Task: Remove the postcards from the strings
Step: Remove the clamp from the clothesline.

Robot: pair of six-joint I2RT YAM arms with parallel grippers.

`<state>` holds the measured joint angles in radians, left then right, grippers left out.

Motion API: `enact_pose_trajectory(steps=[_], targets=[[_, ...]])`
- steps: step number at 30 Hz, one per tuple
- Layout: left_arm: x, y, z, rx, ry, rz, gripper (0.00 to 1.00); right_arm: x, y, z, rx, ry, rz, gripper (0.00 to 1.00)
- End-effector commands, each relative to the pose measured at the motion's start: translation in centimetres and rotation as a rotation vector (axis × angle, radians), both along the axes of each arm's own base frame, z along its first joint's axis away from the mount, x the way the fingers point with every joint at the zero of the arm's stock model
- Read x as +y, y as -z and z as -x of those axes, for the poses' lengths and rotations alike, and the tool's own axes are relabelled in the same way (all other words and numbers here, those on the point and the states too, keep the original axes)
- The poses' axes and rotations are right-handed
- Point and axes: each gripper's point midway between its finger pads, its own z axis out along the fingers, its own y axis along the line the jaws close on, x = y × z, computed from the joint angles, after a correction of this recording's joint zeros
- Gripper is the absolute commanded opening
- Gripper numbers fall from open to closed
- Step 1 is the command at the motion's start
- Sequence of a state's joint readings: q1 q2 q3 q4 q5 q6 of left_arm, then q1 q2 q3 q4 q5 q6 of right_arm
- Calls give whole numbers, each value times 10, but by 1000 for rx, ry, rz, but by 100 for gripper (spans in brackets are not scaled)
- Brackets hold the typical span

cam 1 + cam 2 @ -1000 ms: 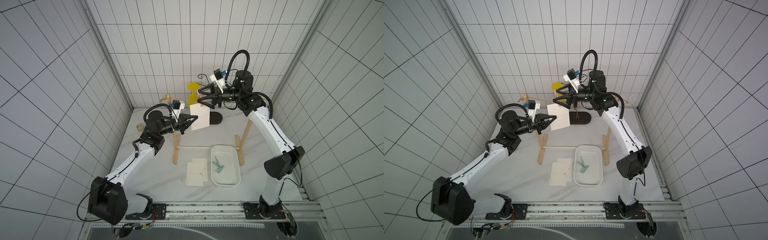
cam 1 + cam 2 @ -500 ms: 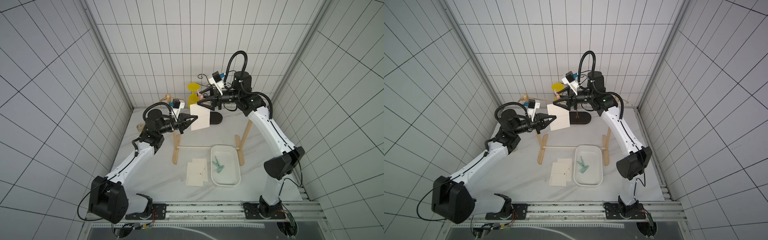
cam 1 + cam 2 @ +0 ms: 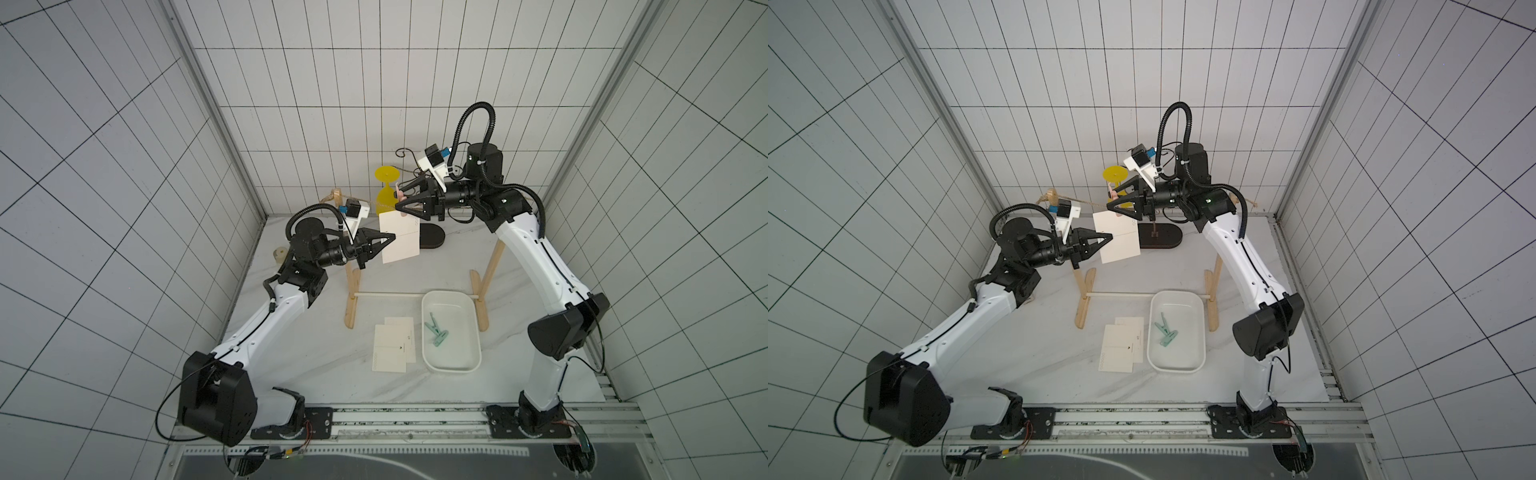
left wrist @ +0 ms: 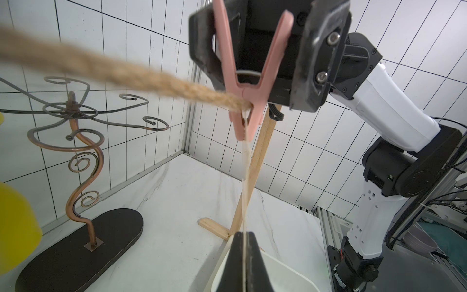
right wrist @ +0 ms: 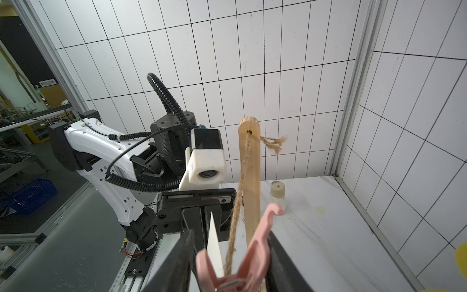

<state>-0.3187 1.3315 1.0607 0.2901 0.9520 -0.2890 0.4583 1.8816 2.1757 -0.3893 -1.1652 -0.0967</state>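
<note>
1. Worktop: white, marbled, walled with white tile.
2. Postcards: 2, flat and overlapping near the front of the worktop, just beside the tray.
3. Tray: white with rounded corners. It holds 2 green pegs that touch each other, and its far end reaches the dowel.
4. Wooden frame: 2 slanted posts on flat feet, joined low by 1 thin white dowel.
5. Twine: tan, twisted, strung between the post tops and knotted behind the hole of 1 post.
6. Hanging postcard: 1, upright below the twine, pinned to it at the top edge by 1 pink peg.
7. Left fingers: fully closed on the hanging postcard's side edge at about mid-height. In the left wrist view the card runs edge-on between them.
8. Right fingers: partly spread, 1 on each side of the pink peg's 2 handles and close against them. Whether they press cannot be told. The peg's nose is closed on card and twine.
9. Copper wire stand: curled arms on a dark oval base, behind the frame.
10. Yellow piece: goblet-shaped, hanging upside down from the wire stand.
</note>
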Motion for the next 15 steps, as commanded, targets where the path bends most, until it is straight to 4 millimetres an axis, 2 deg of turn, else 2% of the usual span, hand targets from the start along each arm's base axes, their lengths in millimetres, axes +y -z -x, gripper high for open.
enact_pose_trajectory(steps=[1, 9, 15], targets=[[-1, -9, 0, -18, 20, 5, 0, 0, -22, 18, -60, -64, -33, 45], [-1, -8, 1, -11, 31, 4, 0, 1, -21, 18, -48, -85, -35, 46], [-2, -7, 1, -6, 39, 3, 0, 2, -19, 20, -41, -101, -35, 43]])
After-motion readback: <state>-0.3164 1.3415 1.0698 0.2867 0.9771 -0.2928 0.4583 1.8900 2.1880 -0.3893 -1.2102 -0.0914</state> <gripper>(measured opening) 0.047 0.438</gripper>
